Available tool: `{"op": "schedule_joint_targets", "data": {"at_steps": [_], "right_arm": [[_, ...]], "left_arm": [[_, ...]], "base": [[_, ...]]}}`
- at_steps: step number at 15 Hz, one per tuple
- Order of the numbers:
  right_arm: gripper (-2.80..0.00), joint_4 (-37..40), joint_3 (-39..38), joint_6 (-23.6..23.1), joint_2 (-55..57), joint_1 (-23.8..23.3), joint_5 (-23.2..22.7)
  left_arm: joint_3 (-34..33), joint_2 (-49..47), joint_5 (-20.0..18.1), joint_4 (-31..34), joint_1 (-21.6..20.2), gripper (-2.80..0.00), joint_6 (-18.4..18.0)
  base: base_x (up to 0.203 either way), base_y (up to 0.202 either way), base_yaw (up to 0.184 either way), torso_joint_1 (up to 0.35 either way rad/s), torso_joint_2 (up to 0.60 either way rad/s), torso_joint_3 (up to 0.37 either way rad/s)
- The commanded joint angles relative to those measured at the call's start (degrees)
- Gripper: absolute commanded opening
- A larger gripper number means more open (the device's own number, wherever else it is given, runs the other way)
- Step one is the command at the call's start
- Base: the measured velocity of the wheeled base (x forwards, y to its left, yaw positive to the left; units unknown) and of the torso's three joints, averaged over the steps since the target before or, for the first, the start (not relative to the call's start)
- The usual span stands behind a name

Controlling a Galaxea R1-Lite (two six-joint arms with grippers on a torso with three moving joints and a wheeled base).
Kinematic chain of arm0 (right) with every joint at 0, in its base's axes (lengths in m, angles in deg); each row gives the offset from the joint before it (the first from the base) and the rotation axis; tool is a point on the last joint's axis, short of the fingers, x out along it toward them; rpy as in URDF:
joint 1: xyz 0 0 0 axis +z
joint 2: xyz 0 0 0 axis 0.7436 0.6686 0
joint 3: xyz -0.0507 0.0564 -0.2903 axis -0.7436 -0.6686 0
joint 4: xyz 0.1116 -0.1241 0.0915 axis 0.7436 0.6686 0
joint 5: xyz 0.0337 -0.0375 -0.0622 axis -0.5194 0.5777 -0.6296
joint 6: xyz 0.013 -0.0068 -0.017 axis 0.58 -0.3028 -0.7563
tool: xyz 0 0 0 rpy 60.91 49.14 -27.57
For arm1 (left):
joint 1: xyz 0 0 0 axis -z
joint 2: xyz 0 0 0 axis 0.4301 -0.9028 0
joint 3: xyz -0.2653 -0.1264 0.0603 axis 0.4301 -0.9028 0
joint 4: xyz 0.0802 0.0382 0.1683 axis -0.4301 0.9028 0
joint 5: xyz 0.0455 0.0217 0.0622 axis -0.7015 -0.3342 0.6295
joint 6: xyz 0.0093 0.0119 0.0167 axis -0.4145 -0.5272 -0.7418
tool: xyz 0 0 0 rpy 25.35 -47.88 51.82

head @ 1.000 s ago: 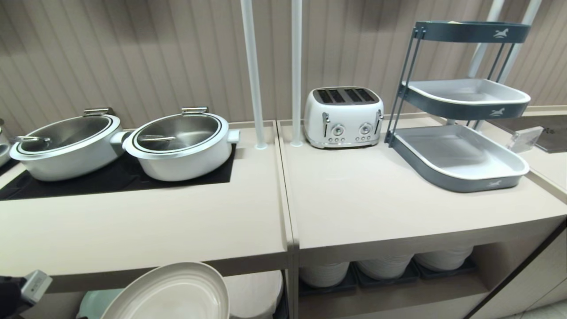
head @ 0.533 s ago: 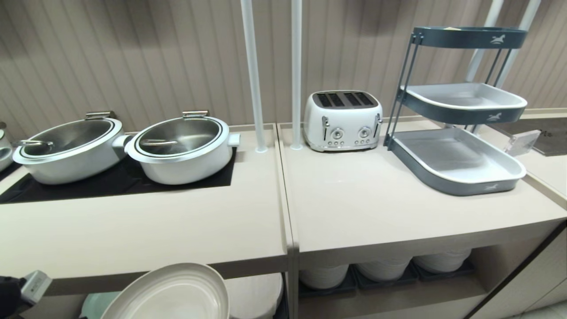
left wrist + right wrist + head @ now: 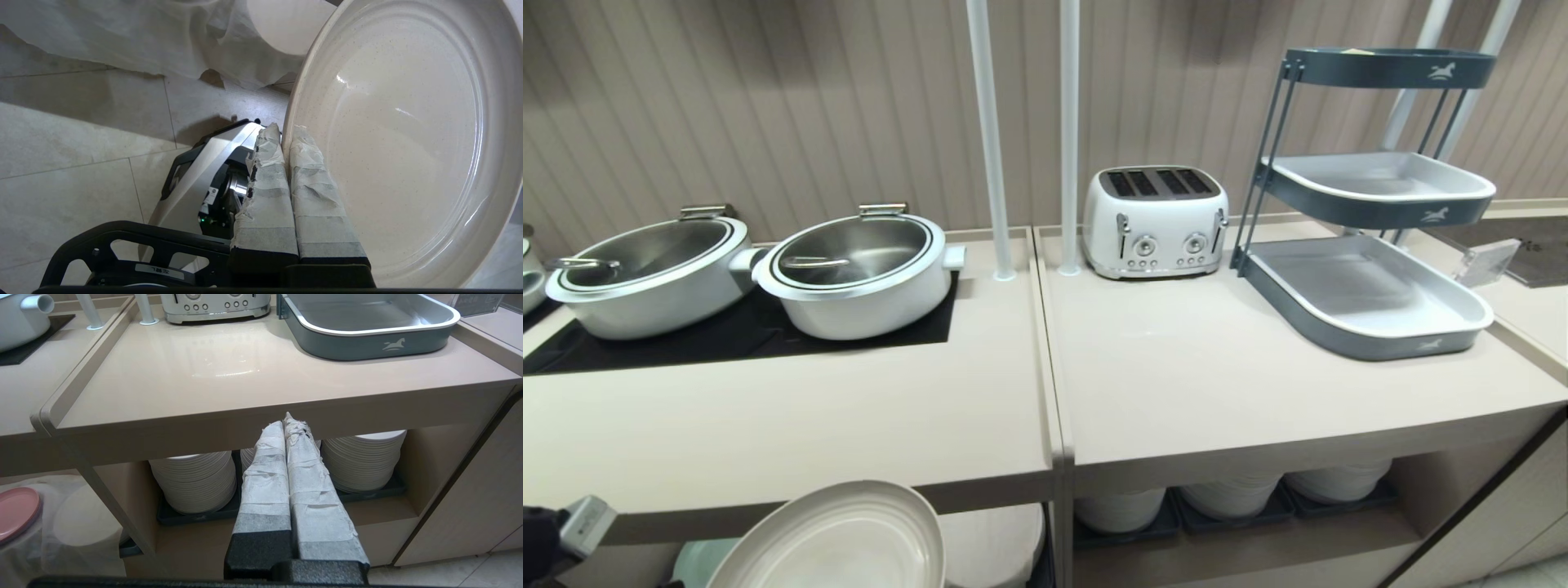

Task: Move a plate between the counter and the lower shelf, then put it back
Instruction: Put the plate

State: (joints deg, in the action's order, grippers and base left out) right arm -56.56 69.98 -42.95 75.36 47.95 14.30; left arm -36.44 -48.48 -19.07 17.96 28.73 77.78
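The left gripper (image 3: 286, 132) is clamped on the rim of the plate (image 3: 841, 539), its taped fingers (image 3: 265, 196) pinching the edge on either side. The plate hangs tilted in front of the counter (image 3: 784, 425), below its front edge, seemingly just outside the shelf (image 3: 992, 531) with its white cloth (image 3: 122, 36). The right gripper (image 3: 286, 420) is closed on nothing, pointing level at the plate stacks (image 3: 196, 477).

Even, soft light overhead; glare streaks the plate (image 3: 408, 134); edges bow.
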Motion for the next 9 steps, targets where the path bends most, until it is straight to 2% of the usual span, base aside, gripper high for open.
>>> {"op": "schedule_joint_targets", "data": {"at_steps": [1,9], "right_arm": [[-2.80,0.03,0.00,0.00,0.00,0.01,-0.02],[-2.80,-0.03,0.00,0.00,0.00,0.01,-0.02]], "left_arm": [[0.00,0.13,0.00,0.02,0.00,-2.80,0.26],[0.27,-0.13,-0.09,-0.07,1.49,-2.80,0.26]], "base": [[0.000,0.000,0.000,0.000,0.00,0.000],[0.000,0.000,0.000,0.000,0.00,0.000]]}}
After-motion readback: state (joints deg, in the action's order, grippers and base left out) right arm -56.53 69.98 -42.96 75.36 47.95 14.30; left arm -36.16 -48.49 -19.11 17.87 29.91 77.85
